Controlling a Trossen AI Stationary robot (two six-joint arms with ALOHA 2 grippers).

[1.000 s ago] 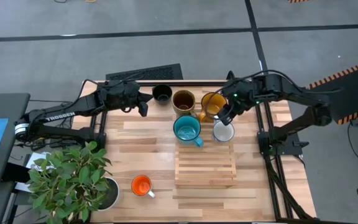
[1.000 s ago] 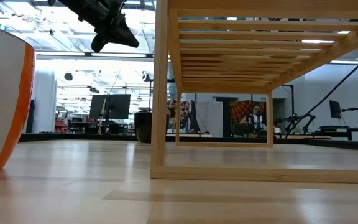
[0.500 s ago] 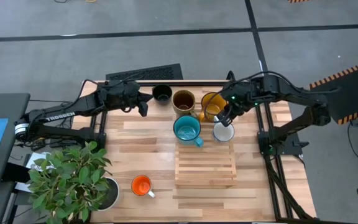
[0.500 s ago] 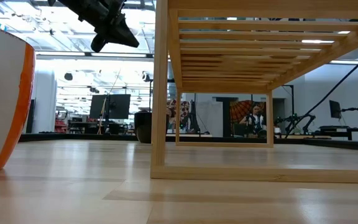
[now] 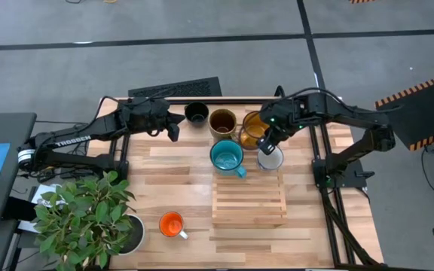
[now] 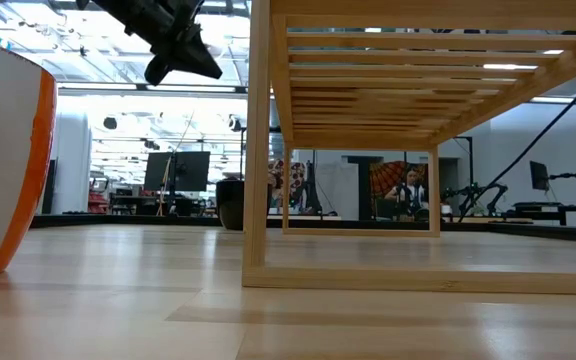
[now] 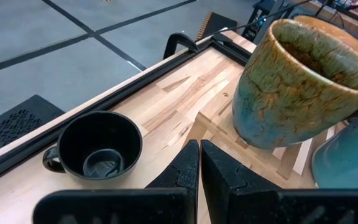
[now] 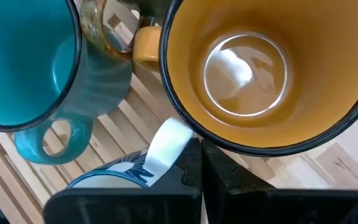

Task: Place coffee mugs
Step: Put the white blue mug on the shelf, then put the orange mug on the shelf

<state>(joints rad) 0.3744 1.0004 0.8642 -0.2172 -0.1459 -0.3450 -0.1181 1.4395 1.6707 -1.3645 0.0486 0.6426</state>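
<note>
My right gripper [image 5: 268, 140], fingers together, hangs between the yellow mug [image 5: 253, 128] and the white mug [image 5: 271, 159]. My left gripper [image 5: 173, 129], fingers together, waits beside the black mug [image 5: 196, 113].

the only readable text is the white word "trossen" on the side of the left arm [image 5: 74, 138], seen in the high view. nothing can be read on the mugs, the table or in the room behind.
</note>
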